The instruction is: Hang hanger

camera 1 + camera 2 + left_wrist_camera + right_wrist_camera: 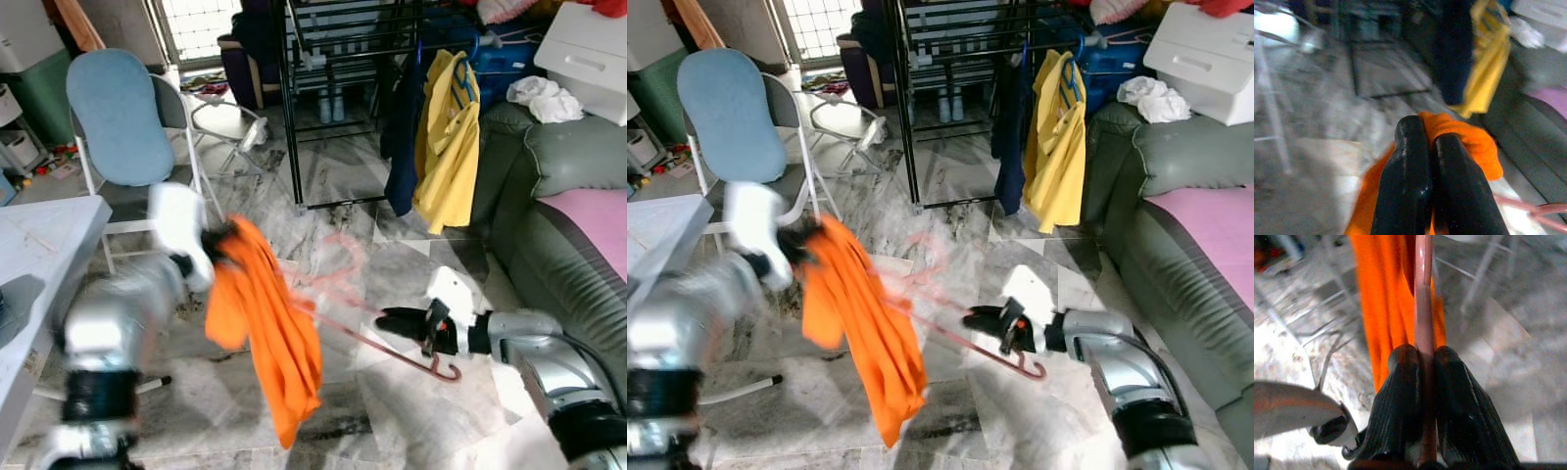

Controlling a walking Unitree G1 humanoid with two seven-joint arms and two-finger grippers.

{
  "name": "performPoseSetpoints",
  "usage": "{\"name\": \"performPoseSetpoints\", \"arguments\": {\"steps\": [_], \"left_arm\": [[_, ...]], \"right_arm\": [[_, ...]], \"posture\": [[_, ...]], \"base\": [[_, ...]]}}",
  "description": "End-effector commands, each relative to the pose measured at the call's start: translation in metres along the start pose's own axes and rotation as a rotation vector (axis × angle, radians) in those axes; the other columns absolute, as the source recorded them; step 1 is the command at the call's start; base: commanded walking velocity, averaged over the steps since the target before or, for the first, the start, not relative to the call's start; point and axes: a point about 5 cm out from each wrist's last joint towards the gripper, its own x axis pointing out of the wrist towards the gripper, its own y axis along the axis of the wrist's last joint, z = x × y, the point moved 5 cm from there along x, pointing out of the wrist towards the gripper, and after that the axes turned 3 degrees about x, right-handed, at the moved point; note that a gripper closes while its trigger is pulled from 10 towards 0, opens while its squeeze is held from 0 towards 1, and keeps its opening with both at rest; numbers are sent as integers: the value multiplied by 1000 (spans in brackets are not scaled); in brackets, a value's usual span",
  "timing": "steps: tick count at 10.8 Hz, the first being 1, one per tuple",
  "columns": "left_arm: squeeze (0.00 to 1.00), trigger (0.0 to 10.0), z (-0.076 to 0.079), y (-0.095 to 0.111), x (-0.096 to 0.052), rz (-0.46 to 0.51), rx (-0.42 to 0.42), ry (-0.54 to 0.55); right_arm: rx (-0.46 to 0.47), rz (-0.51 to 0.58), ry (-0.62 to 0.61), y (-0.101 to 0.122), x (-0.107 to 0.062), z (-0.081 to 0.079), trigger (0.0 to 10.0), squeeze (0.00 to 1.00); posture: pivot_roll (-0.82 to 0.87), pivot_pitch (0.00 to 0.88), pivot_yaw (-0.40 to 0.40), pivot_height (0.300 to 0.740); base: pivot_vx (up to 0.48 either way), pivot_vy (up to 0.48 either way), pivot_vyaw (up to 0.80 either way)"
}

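Observation:
An orange garment (269, 333) hangs from my left gripper (223, 243), which is shut on its top edge at centre left, blurred by motion. A pink hanger (377, 338) runs from inside the garment to its curled end low on the right. My right gripper (397, 321) is shut on the hanger's bar near the curled end; in the right wrist view the pink hanger (1423, 313) passes between the fingers (1400, 396) toward the orange garment (1376, 298). In the left wrist view the fingers (1408, 181) pinch the orange garment (1469, 142). A black drying rack (323, 98) stands behind.
A yellow shirt (451, 147) and a dark garment (402, 127) hang on the rack. A blue folding chair (122, 122) stands at the left, a white table (39, 245) beside it. A green sofa (568, 215) with a pink cushion lines the right. Marble floor lies between.

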Motion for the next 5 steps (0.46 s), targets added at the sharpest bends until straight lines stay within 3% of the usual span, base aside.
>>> {"name": "performPoseSetpoints", "arguments": {"steps": [1,4,5], "left_arm": [[0,10000,-9,7,-3,29,2,35],[0,10000,-9,16,-6,79,-7,37],[0,10000,1,17,-6,91,-13,-8]], "right_arm": [[43,39,-60,8,-4,12,10000,0],[234,76,-343,-1,-19,58,10000,0],[293,89,-467,-2,-27,76,10000,0]], "posture": [[-33,32,79,740],[-33,41,70,740],[-34,42,68,740]], "base": [[0,0,0],[0,0,0],[0,0,0]]}}
